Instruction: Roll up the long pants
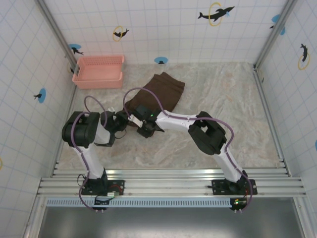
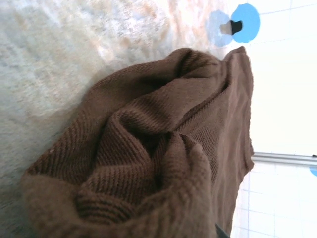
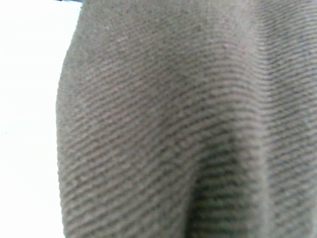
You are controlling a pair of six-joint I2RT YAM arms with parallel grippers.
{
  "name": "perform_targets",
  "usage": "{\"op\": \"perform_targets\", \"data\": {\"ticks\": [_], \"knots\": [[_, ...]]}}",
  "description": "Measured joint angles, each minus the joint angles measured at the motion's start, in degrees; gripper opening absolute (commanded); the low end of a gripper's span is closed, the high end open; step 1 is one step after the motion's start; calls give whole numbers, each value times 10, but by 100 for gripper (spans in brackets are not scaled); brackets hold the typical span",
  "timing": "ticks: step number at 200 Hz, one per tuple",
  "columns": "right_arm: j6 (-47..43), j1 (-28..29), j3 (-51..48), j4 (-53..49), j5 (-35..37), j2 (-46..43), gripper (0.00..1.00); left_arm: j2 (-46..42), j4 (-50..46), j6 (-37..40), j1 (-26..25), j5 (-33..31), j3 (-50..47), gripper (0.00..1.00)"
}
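Mid-roll step, I'd judge: long pants (image 1: 163, 88) lay on counter (image 1: 223, 99) center-back, with the near end bunched where my left jaws & right jaws met it. Couldn't tell jaw width or grip, cloth too close to both wrist cams. Next move prob. needed both sides turning the bunch over evenly, away from me.

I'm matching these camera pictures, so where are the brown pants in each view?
Top external: the long pants, just left of the table centre.
Left wrist: bunched close-up, centre to bottom edge.
Right wrist: blurred ribbed cloth, centre to right edge.
Landmark: blue round sticker on the back wall beyond them, top and left wrist views.
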Motion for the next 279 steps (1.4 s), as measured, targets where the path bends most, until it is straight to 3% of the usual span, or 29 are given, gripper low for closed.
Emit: {"op": "perform_targets", "data": {"ticks": [9, 28, 66, 105, 131, 182, 230, 279], "knots": [[2, 0, -5, 5, -1, -3, 63, -13, -35, 8, 1, 2, 7, 0], [5, 9, -35, 12, 4, -24, 100, -50, -146, 37, 5, -2, 36, 0], [26, 50, -72, -32, 113, -66, 99, -116, -457, 120, 5, -31, 145, 0], [31, 125, -62, -80, 283, -74, 99, -124, -700, 173, 2, -66, 252, 0], [35, 166, -35, -86, 353, -74, 99, -112, -832, 198, -12, -100, 329, 0], [39, 183, 49, -90, 463, -19, 99, -33, -996, 208, -50, -136, 453, 0], [45, 184, 91, -115, 559, 83, 99, 24, -1081, 203, -56, -140, 529, 0], [65, 179, 125, -159, 648, 123, 99, 80, -1173, 204, -59, -153, 617, 0]]}}
